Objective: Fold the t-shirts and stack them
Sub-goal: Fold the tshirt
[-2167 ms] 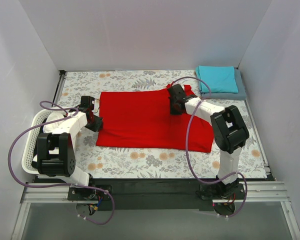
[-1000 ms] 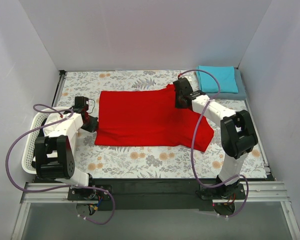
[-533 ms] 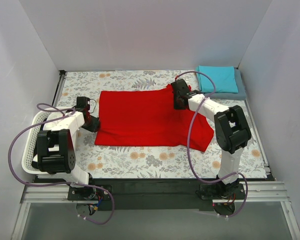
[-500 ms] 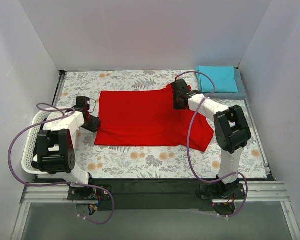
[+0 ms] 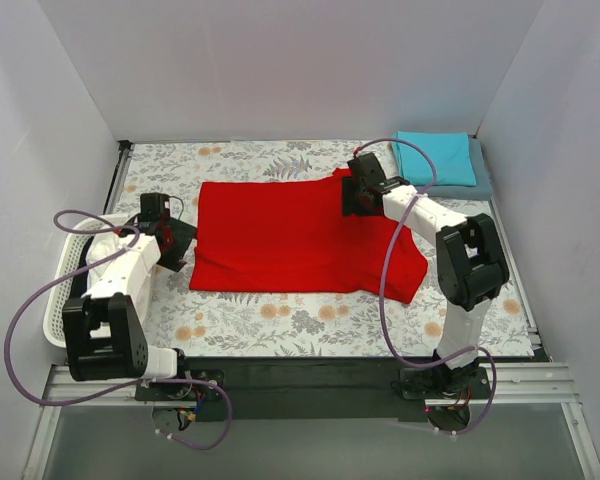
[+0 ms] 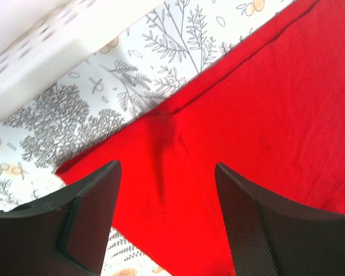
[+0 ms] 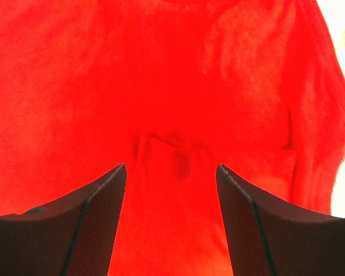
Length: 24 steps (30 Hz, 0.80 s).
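Floral-print surface (image 5: 280,320), flat. Red t-shirt (image 5: 290,235) lies mid-surface as a wide soft rectangle of matte knit, bunched at its near right corner. It looks part-folded, so the folding step is probably in hand. Teal t-shirt (image 5: 435,157) sits folded square on the grey-blue t-shirt (image 5: 480,186), far right. Left end effector (image 6: 167,172) is over the red shirt's left edge, right end effector (image 7: 171,172) over its far right part. Both are spread wide and grip nothing, with a small pinch crease below each. Next move likely calls for fresh edge grasps and another fold.
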Each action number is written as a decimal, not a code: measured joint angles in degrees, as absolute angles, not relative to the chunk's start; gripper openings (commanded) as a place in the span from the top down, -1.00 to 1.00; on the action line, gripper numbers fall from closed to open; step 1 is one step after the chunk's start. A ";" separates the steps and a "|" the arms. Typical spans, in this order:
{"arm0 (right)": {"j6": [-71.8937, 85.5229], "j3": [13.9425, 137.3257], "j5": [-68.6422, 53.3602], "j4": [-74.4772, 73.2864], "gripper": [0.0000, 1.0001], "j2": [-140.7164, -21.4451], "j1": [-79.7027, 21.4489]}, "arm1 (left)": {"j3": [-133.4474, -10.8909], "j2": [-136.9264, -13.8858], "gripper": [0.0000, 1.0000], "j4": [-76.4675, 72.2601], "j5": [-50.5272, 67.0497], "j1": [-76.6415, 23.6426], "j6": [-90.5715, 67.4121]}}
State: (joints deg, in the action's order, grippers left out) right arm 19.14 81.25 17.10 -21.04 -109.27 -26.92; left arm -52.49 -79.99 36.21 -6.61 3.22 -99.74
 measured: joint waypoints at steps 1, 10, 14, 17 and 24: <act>19.35 80.68 16.75 -21.32 -0.42 -108.05 -26.81 | -51.92 -78.81 -0.22 36.47 -6.63 3.20 -99.94; 23.42 60.97 13.50 -23.35 -0.41 -85.76 -23.94 | -46.06 -75.02 0.37 36.88 -5.74 0.78 -101.54; 25.50 51.11 12.62 -25.76 -0.40 -78.78 -21.85 | -42.72 -75.02 0.45 36.86 -5.43 0.78 -101.56; 26.61 46.52 12.47 -27.42 -0.40 -75.68 -21.41 | -41.45 -75.05 0.49 36.71 -5.08 0.78 -101.62; 27.14 43.86 11.09 -27.99 -0.36 -75.31 -17.67 | -40.93 -77.45 0.51 34.65 -4.67 0.78 -101.65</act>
